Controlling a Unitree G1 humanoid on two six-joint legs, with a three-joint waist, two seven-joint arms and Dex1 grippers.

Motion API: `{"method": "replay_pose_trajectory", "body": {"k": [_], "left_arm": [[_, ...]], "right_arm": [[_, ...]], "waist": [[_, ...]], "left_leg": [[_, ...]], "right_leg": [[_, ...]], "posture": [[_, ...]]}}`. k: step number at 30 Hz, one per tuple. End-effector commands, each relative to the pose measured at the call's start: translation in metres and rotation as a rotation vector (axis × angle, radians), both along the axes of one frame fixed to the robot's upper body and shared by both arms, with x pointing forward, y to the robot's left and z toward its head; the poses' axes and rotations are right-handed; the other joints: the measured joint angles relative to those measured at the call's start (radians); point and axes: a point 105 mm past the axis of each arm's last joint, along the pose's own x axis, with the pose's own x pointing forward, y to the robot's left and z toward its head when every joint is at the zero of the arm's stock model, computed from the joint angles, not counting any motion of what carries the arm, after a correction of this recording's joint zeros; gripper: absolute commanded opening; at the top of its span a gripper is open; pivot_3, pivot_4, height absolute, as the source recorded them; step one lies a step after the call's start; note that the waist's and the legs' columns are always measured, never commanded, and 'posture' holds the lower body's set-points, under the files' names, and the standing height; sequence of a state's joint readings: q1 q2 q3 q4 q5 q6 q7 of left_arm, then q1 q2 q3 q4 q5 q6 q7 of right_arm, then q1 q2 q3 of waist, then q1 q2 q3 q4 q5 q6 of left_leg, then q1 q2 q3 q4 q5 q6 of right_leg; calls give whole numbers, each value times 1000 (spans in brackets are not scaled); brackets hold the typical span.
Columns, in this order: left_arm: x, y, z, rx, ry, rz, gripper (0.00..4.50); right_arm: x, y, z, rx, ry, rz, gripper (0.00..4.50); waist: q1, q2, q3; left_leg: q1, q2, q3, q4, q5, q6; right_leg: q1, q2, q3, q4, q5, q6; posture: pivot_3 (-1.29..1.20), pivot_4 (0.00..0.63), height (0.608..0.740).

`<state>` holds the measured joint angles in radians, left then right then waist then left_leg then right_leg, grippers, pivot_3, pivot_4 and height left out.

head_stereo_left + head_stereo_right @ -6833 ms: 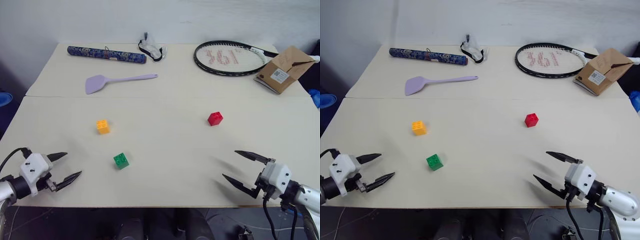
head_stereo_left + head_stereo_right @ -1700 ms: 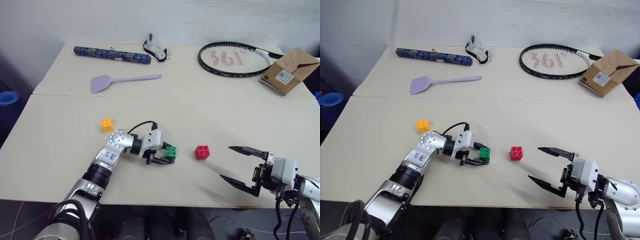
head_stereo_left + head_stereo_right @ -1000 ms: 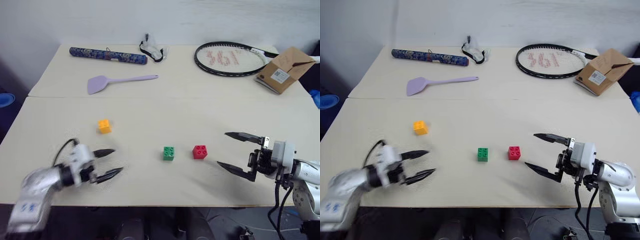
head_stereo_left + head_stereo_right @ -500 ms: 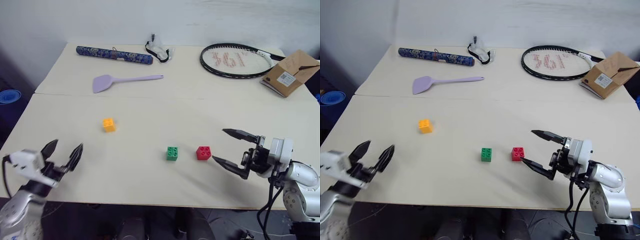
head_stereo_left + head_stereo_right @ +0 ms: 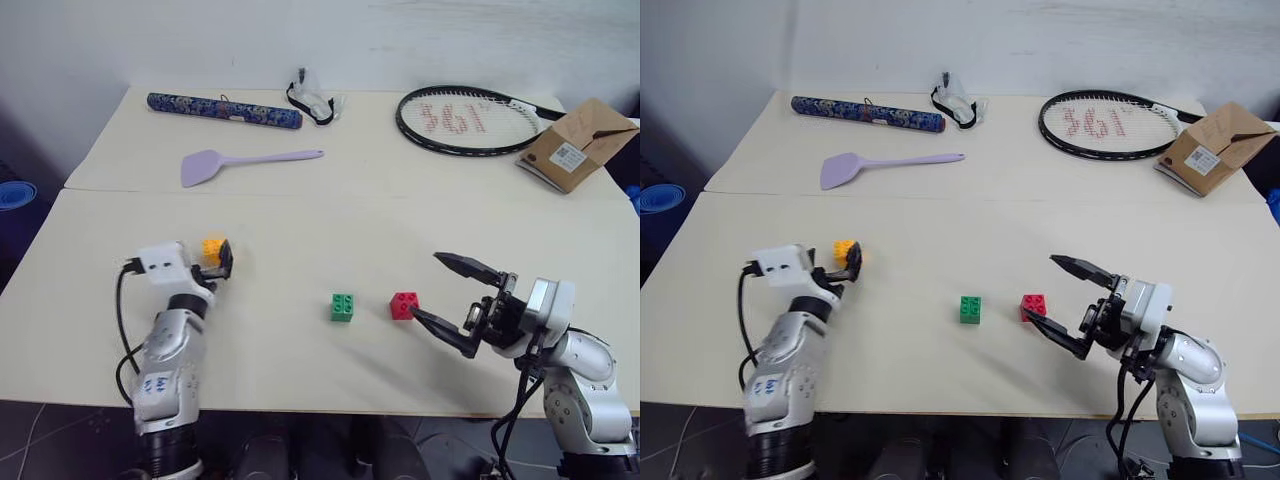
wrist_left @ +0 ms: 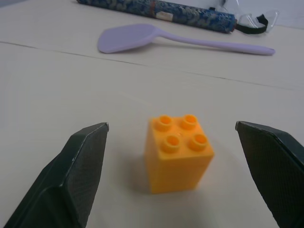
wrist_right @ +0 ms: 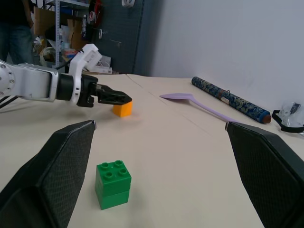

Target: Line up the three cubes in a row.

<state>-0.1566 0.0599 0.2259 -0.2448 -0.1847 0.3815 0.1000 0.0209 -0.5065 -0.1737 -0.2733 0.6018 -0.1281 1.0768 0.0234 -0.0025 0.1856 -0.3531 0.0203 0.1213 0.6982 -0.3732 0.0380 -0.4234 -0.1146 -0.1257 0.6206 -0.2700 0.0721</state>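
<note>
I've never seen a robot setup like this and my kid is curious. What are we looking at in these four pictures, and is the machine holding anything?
It is a two-armed humanoid robot. Two pictures come from cameras in its head, looking down at a table; the other two come from cameras on its wrists. Each arm ends in a two-fingered end effector. The left end effector is open with the orange-yellow block between its fingers, not yet gripped. The right end effector is open beside the red block, which sits next to the green block. Nothing is held. At the back lie a lilac spatula, a patterned tube, a racket and a cardboard box.
</note>
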Motion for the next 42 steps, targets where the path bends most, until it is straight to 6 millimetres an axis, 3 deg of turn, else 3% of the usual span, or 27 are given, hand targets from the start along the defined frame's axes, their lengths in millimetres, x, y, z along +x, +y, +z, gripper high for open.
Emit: {"method": "replay_pose_trajectory", "body": {"k": [1, 3, 6, 14, 16, 19, 22, 26, 28, 30, 34, 42], "left_arm": [[6, -5, 3, 50, -3, 24, 4495], [9, -7, 1, 56, 4, 32, 4495], [9, -6, 1, 64, 4, 48, 3938], [7, -8, 7, 82, -62, -21, 1523], [5, -8, 18, 80, -136, -132, 1470], [0, -12, 38, 56, -241, -445, 1470], [-21, -23, 59, 149, -335, -903, 1470], [-20, -16, 46, 447, -146, -1293, 1470], [-22, -18, 44, 509, -128, -1456, 1470], [-24, -19, 31, 608, -65, -1589, 1470], [-23, -27, 11, 662, -1, -1709, 1470], [-24, -38, -1, 600, 51, -1773, 1470]], "right_arm": [[-5, 5, 7, 1, -39, 10, 4500], [-6, 6, 5, -1, -33, 12, 4500], [-7, 7, 3, -4, -29, 12, 4500], [-5, 4, -2, -17, -40, -27, 4500], [-4, 3, -1, -18, -41, -38, 4500], [-4, -1, -1, -28, -35, -48, 4500], [-4, -7, -2, -52, -23, -48, 4500], [-6, -16, -5, -84, -13, -50, 4500], [-5, -19, -4, -88, -13, -57, 4500], [-5, -20, -5, -107, -15, -57, 4500], [-5, -27, -8, -131, -17, -78, 4500], [-8, -34, -11, -141, -13, -106, 4500]], "waist": [[1, 0, 0], [1, 0, 0], [1, 0, 0], [1, 0, 0], [1, 0, 0], [-1, 0, 0], [-3, 0, 0], [2, 0, 0], [2, 0, 0], [0, 1, 0], [-8, 0, 0], [-11, 0, 0]], "left_leg": [[0, 0, 0, 0, 0, 0], [0, 0, 0, 0, 0, 0], [0, 0, 0, 0, 0, 0], [0, 0, 0, 0, 0, 0], [0, 0, 0, 0, 0, 0], [0, 0, 0, 0, 1, -1], [-1, 1, 0, 1, 1, -2], [-1, 0, 0, 1, 2, -2], [-1, -1, 0, 1, 2, -2], [-1, -2, 1, 1, 3, -1], [-2, -2, 2, 0, 2, -1], [-3, -1, 2, 1, 3, 0]], "right_leg": [[0, 0, 0, 0, 0, 0], [0, 0, 0, 0, 0, 0], [0, 0, 0, 0, 0, 0], [0, 0, 0, 0, 0, 0], [0, 0, 0, 0, 0, 0], [-1, 0, 0, 0, 0, 0], [-2, 0, -1, 0, -1, -2], [-2, 0, -3, 0, -2, -3], [-2, 2, -7, 0, -2, -3], [-2, 2, -8, 1, -1, -2], [-3, 3, -7, 1, 0, 0], [-3, 2, -6, 2, 0, 0]], "posture": [[0, 150, 740], [0, 150, 740], [0, 150, 740], [0, 150, 740], [0, 150, 740], [0, 150, 740], [0, 150, 740], [0, 150, 740], [0, 150, 740], [0, 150, 740], [0, 150, 740], [0, 150, 740]]}}
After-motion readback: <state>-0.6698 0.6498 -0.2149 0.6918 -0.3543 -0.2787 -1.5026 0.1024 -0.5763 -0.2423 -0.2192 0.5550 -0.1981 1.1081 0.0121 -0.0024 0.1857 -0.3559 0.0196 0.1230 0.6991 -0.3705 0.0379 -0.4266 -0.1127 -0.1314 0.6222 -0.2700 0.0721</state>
